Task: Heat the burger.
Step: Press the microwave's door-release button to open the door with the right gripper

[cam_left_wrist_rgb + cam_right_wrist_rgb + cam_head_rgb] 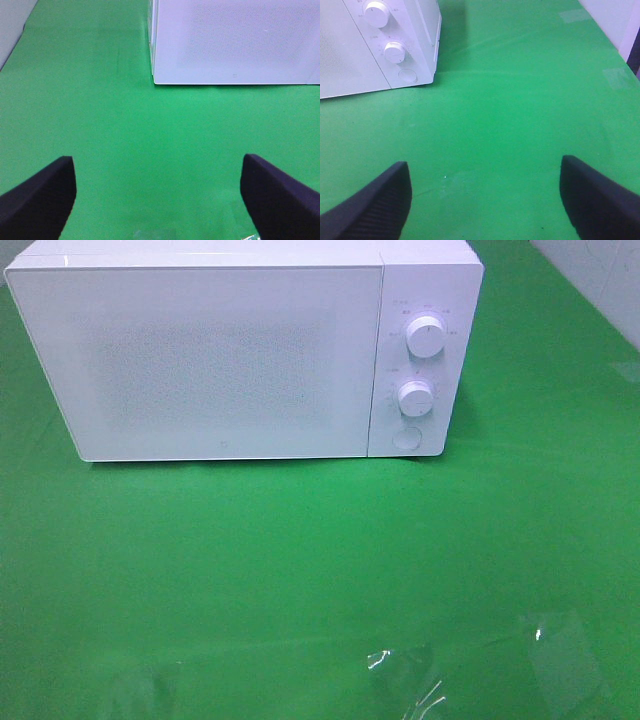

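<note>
The left gripper (157, 159) is hanging over the green table (100, 100) with its jaws spread wide and nothing between them. It is facing the left front corner of the microwave (235, 40), well apart from it. The microwave is standing at the back of the table with its door (200, 360) lying shut, and the frosted panel is showing nothing of the inside. The burger is not showing in any view; it may be sitting behind that door, but this cannot be told. Further right, the control strip is carrying an upper knob (426, 337), a lower knob (415, 397) and a round button (406, 436) beneath them. The right gripper (485, 161) is likewise gaping wide and empty, and it is looking toward that strip from the front. Judging by this, the right arm is lying nearer the controls, so a reach for the button or knobs is looking like its job, while which way the burger lies from either gripper cannot be judged here
</note>
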You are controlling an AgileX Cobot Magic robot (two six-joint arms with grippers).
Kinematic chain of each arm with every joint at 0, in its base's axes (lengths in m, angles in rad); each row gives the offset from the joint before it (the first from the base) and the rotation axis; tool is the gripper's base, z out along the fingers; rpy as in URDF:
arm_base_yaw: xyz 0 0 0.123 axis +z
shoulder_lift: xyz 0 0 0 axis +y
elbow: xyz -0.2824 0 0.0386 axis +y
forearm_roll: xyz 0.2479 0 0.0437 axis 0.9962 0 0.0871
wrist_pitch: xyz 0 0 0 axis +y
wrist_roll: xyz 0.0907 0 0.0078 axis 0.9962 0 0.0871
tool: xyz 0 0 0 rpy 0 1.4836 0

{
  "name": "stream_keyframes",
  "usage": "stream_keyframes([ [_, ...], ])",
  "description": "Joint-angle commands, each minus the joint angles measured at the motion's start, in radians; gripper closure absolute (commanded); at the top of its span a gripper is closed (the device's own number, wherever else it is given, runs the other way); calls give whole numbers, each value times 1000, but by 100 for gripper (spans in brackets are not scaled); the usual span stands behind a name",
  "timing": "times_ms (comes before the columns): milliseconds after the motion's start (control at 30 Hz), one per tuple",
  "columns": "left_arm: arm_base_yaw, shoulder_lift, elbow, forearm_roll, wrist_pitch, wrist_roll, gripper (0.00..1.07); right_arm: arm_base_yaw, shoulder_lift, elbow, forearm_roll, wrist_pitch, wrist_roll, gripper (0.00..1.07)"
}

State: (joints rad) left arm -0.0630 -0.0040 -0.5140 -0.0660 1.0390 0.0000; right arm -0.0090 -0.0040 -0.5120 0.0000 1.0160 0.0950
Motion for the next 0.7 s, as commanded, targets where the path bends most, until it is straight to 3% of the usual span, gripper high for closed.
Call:
stream_keyframes([
  [33, -1, -19, 5, 2, -6, 0, 25, -6, -25, 5, 0, -17, -10, 31],
  [333, -1, -19, 5, 2, -6, 0, 25, -6, -15, -9, 0, -18, -10, 31],
  [700, -1, -19, 5, 2, -6, 0, 25, -5, 133, -45, 0, -127, -7, 31],
])
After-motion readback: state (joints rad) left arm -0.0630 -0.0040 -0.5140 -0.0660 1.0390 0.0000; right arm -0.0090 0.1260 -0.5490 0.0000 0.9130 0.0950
